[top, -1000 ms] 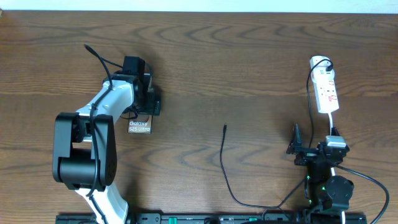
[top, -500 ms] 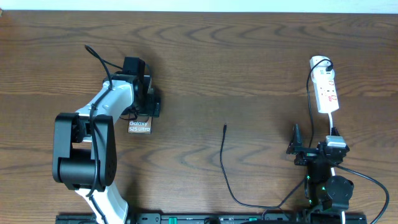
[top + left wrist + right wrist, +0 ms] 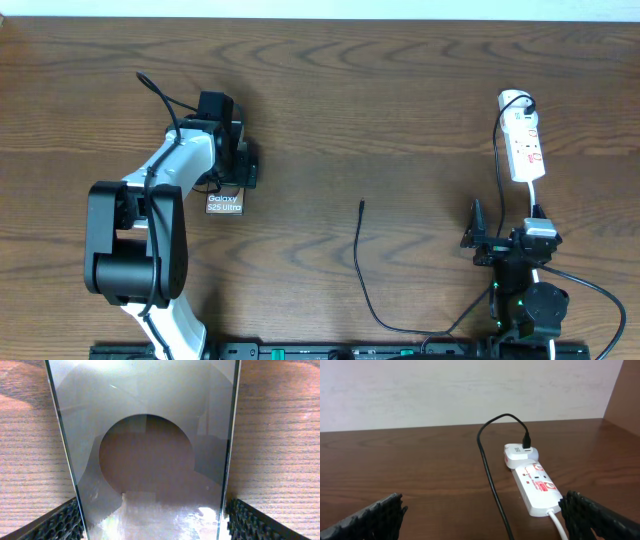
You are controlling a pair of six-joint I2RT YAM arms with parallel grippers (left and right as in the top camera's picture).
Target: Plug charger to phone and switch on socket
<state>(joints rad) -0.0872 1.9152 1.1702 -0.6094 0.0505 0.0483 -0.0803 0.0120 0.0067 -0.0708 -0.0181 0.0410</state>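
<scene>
Still, I am seeing nothing move this past second. My left tool (image 3: 238, 165) is straddling the phone (image 3: 224, 203), clamped or not I cannot tell; right tool (image 3: 485, 515) is gaping empty. The charger (image 3: 360, 250) is plugged into the power strip, its cable's other end loose on the desk (image 3: 400, 100).

The left arm (image 3: 165, 175) rose from its black base at the near left, its white forearm angled away and to the right. The left gripper (image 3: 237, 168) pointed straight down, jaws spread wide, with one ridged black finger (image 3: 55, 525) set against each long edge of the phone (image 3: 150, 435). The right arm (image 3: 527, 295) sat folded low over its own base at the near right. The right gripper (image 3: 481, 522) faced away, roughly level, jaws gaping wide and holding nothing.
</scene>
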